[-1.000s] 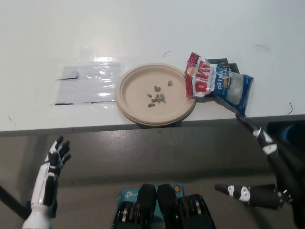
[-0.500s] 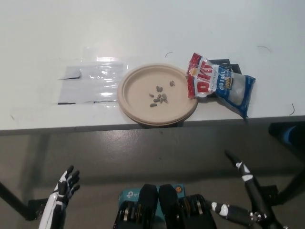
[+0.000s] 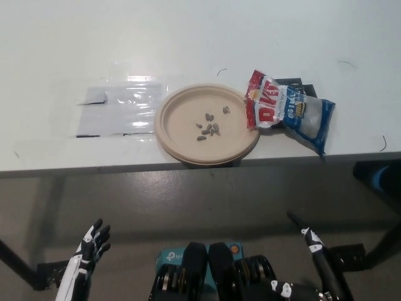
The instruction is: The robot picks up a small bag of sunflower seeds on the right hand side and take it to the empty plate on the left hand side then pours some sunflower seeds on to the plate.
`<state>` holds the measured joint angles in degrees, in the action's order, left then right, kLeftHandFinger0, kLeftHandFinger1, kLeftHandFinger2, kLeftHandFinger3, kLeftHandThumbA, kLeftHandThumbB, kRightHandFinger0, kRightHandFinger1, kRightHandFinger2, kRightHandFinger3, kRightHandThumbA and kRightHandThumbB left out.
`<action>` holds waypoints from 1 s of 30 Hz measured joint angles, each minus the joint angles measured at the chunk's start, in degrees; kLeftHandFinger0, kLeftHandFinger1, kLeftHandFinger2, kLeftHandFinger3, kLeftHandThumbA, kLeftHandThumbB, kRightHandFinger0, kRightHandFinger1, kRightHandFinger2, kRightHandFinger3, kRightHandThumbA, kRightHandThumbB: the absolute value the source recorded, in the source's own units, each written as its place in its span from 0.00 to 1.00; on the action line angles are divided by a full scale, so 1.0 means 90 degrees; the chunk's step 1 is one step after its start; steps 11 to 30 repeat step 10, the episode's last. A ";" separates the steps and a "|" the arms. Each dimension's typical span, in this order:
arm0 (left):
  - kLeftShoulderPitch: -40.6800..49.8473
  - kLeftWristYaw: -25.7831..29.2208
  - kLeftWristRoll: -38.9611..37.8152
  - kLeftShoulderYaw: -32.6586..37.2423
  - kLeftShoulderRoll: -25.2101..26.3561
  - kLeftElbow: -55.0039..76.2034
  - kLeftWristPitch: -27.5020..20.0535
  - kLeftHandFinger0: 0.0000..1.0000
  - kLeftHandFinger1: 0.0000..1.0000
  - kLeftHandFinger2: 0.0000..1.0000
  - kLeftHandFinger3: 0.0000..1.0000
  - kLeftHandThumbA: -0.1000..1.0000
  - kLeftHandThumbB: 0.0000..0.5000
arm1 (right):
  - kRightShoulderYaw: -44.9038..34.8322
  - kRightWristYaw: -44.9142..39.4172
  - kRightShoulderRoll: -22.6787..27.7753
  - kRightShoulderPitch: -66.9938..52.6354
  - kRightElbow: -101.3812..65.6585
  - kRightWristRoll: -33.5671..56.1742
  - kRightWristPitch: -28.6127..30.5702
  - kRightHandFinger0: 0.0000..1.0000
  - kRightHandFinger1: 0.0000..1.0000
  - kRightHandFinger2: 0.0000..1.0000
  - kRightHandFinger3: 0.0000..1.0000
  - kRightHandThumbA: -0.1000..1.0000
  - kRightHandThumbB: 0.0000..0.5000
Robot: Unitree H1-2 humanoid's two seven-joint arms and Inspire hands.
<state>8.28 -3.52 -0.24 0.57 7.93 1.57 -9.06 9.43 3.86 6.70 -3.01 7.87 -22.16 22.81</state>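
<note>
Both robot hands have dropped lower below the white surface (image 3: 188, 37): white left robot hand (image 3: 93, 243) open, black right robot hand (image 3: 310, 241) open. Red-white-blue seed bag (image 3: 285, 110) lies touching the tan paper plate (image 3: 172, 128) holding seeds (image 3: 208, 128).

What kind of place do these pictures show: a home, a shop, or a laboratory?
Probably a laboratory or test room, not a home. A plain white table stands on a bare grey floor, with a clear plastic sheet taped flat on it beside a beige paper plate.
</note>
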 measured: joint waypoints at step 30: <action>-0.0087 0.0093 0.0362 -0.0072 -0.0043 0.0001 0.0045 1.00 1.00 1.00 1.00 1.00 0.01 | 0.0095 0.0161 0.0023 0.0088 0.0006 0.0061 0.0090 1.00 1.00 1.00 1.00 1.00 0.69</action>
